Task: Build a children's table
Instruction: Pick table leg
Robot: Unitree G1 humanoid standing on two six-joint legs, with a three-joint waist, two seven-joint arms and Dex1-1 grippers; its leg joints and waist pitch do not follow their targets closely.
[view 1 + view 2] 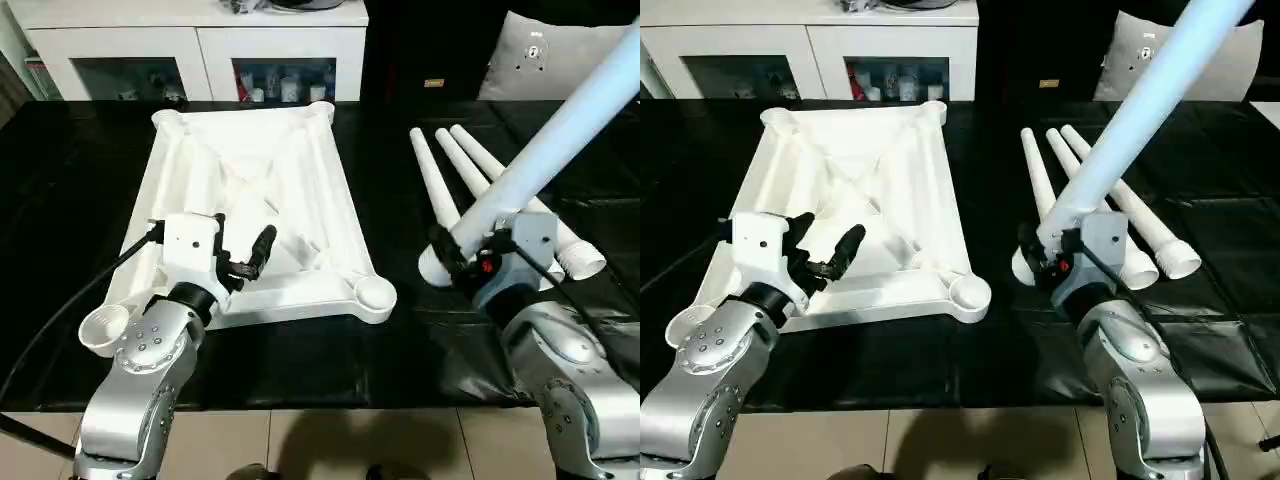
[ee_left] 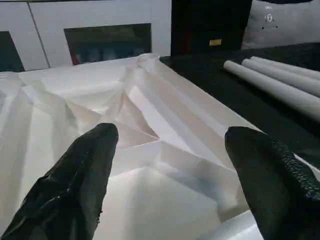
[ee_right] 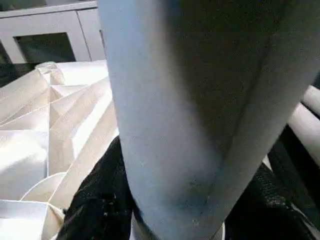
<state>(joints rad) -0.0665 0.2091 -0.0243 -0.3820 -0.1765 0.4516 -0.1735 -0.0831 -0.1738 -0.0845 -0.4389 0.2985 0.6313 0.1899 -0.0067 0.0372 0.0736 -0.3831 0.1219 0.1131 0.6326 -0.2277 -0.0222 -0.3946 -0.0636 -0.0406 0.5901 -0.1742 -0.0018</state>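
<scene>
My right fingers grip one white leg, tilted up over three legs lying beside the upturned table; my left fingers hover open above its ribs.

The white plastic tabletop is lying upside down on the black surface, its ribbed underside facing up, diagonal ribs crossing at the centre and round sockets sitting at the corners. The near-right socket is lying just left of the right gripper. One long white tubular leg is being held by that gripper near its thick end, slanting up and away to the right. Three more legs are lying side by side just beyond the gripper, flat on the surface.
</scene>
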